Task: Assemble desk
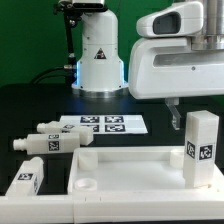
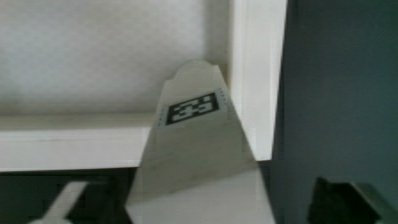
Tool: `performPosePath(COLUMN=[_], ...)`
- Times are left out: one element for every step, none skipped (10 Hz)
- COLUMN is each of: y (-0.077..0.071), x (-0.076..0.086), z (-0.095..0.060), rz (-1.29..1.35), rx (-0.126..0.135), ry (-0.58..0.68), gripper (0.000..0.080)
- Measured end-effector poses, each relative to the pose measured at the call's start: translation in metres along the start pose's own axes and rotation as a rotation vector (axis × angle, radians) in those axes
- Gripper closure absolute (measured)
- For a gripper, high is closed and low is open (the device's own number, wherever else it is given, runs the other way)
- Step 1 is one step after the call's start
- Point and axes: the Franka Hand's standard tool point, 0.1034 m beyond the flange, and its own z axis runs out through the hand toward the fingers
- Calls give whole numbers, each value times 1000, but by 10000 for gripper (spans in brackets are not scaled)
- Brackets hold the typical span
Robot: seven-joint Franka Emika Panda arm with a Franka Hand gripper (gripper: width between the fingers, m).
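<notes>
The white tabletop (image 1: 130,165) lies at the front, hollow side up, with a raised rim. One white leg (image 1: 201,150) with a tag stands upright in its corner at the exterior view's right. My gripper (image 1: 198,108) hangs just above that leg, open, with one dark finger (image 1: 172,108) showing beside the leg's top. In the wrist view the leg (image 2: 199,160) rises between the two fingers, with gaps on both sides, so my gripper (image 2: 199,208) holds nothing. The tabletop's rim (image 2: 258,60) runs beside the leg.
Three loose legs lie at the exterior view's left: two (image 1: 55,128) (image 1: 45,144) behind the tabletop and one (image 1: 25,181) beside it. The marker board (image 1: 105,124) lies behind the tabletop. The white robot base (image 1: 98,55) stands at the back.
</notes>
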Motion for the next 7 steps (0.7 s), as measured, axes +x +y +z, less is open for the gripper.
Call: performPosePath(y=[0, 1, 1, 2, 2, 2, 5], x=[0, 0, 1, 1, 1, 0, 2], z=[0, 0, 1, 1, 1, 1, 2], rz=[65, 93, 197, 290, 377, 570, 733], rx=[-1, -1, -3, -5, -10, -14, 4], ry=[0, 0, 0, 2, 4, 8, 31], gripper=[430, 515, 515, 515, 515, 515, 515])
